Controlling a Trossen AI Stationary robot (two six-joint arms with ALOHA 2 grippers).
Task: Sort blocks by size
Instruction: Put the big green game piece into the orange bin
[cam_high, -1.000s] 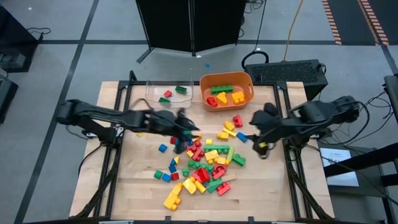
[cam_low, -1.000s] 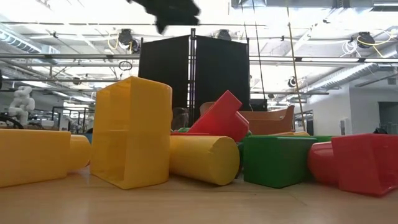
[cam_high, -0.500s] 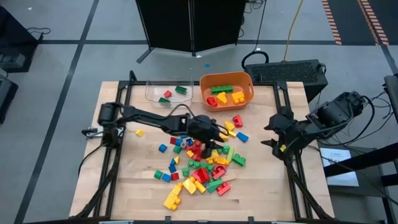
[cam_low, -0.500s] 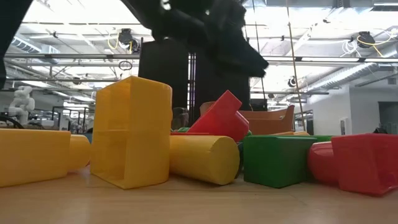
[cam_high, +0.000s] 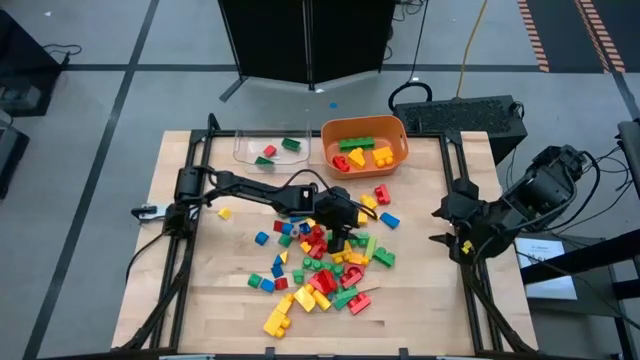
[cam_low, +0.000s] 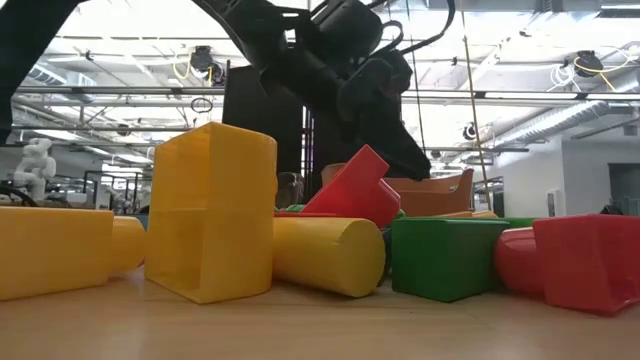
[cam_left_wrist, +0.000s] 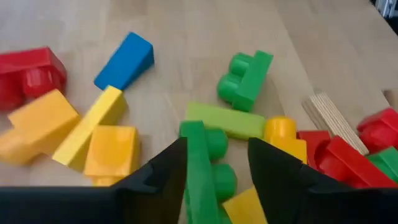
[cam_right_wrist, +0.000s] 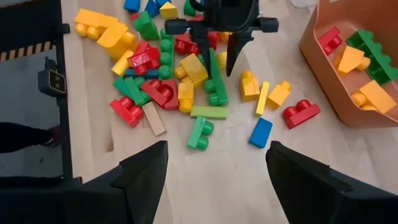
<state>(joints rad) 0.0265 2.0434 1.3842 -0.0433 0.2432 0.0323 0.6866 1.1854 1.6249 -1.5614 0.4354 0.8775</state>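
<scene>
Red, yellow, green and blue blocks (cam_high: 322, 268) lie heaped on the middle of the wooden table. My left gripper (cam_high: 339, 238) has come down slanting into the far part of the heap. Its open fingers stand on either side of a long green studded block (cam_left_wrist: 208, 171), also seen as the green block (cam_right_wrist: 213, 78) in the right wrist view. My right gripper (cam_high: 450, 226) hangs wide open and holds nothing above the table's right edge; its fingers (cam_right_wrist: 142, 174) frame the heap from afar. My left gripper straddles the green block's near end (cam_left_wrist: 198, 146), coming slanting from above, with the fingers lying along the block. One finger (cam_left_wrist: 168, 168) stands close against the block's side; whether it touches I cannot tell. The block lies flat on the table.
An orange tub (cam_high: 398, 150) with several blocks stands at the far edge, right of centre. A clear tray (cam_high: 250, 150) with a few small blocks is left of it. Loose blocks lie around the heap, and bare wood shows on the table's left and near right.
My left gripper has swung from above the heap's far left part toward the table's right and gone down, tipping steeper, onto the heap's far part. My right gripper has drawn back toward the table's right edge. No block has visibly moved.
</scene>
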